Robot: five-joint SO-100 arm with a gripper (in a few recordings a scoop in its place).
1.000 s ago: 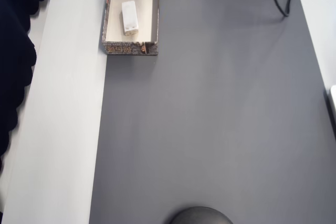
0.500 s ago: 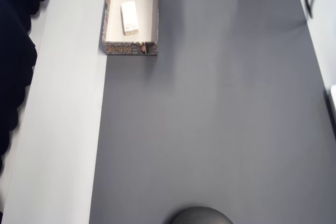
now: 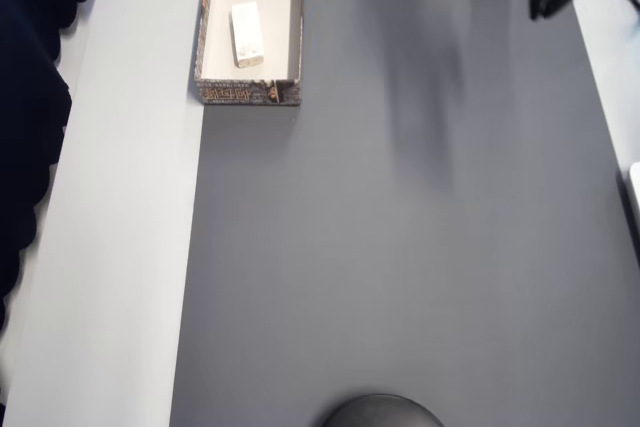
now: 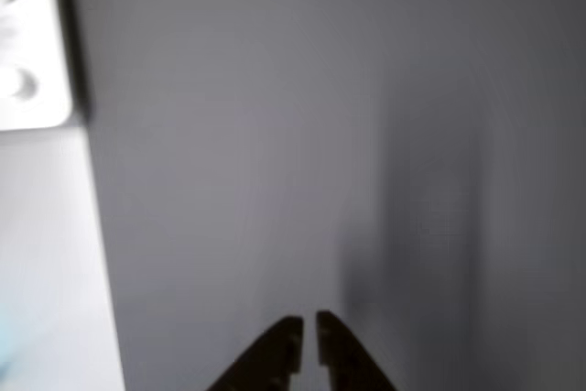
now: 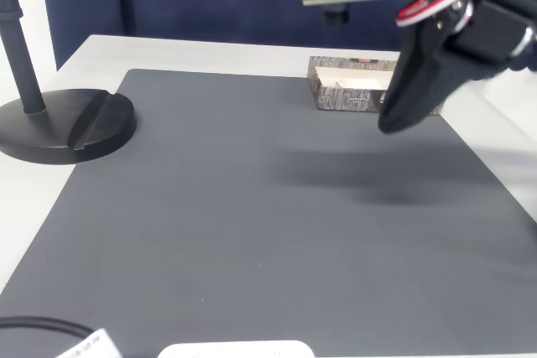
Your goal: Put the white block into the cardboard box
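Item: small flat white rectangular block (image 3: 247, 34), lodged in the long shallow patterned cardboard box (image 3: 295, 27) — task judged complete.

Detail: the black two-finger gripper (image 4: 308, 336) is seen empty, its jaws nearly closed on nothing, raised over the dark grey mat (image 3: 400, 247); block and box are well apart from it. Nothing is judged left but withdrawal.

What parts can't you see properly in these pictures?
- The cardboard box: its far end is cut off by the top edge of the overhead view; in the fixed view the dark gripper covers its right part.
- The white block: too small in the overhead view to make out its markings.
- The gripper: blurred in the fixed view, cut off in the overhead view.
- The white thing with round dents: blurred, cut off at the wrist view's left edge.
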